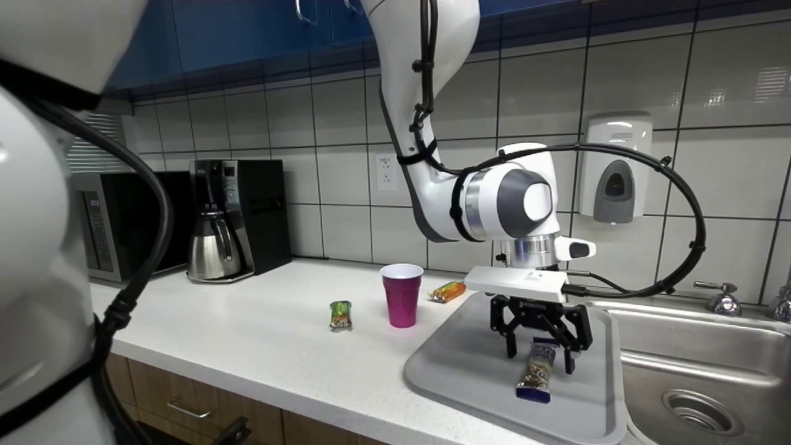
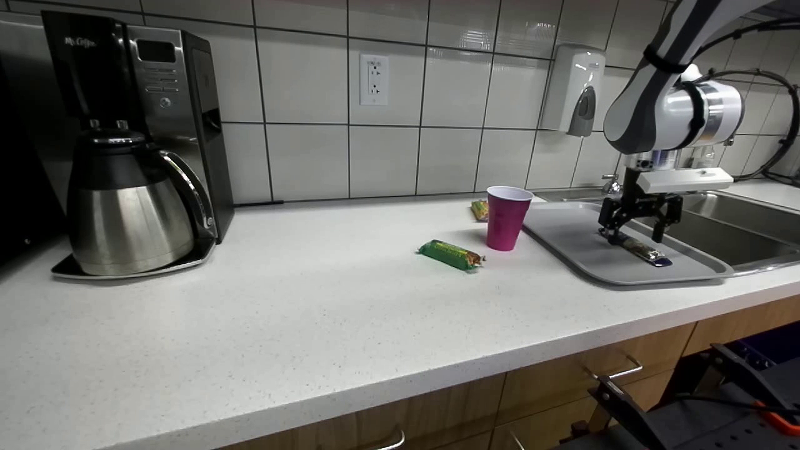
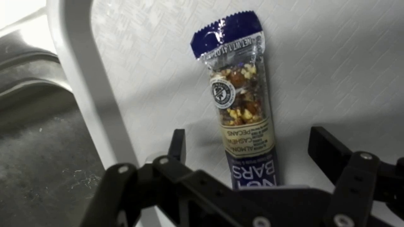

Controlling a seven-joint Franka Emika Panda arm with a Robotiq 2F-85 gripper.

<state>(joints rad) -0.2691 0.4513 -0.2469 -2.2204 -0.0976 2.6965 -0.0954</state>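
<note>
Two jaws are standing wide apart, gripping nothing, above the tray [image 1: 466, 364] in an exterior view. In an exterior view, a cup [image 2: 505, 222] is standing beside the tray. In the wrist view, a nut bar [image 3: 243, 101] is lying on the tray, showing between the jaws, touching neither.
</note>
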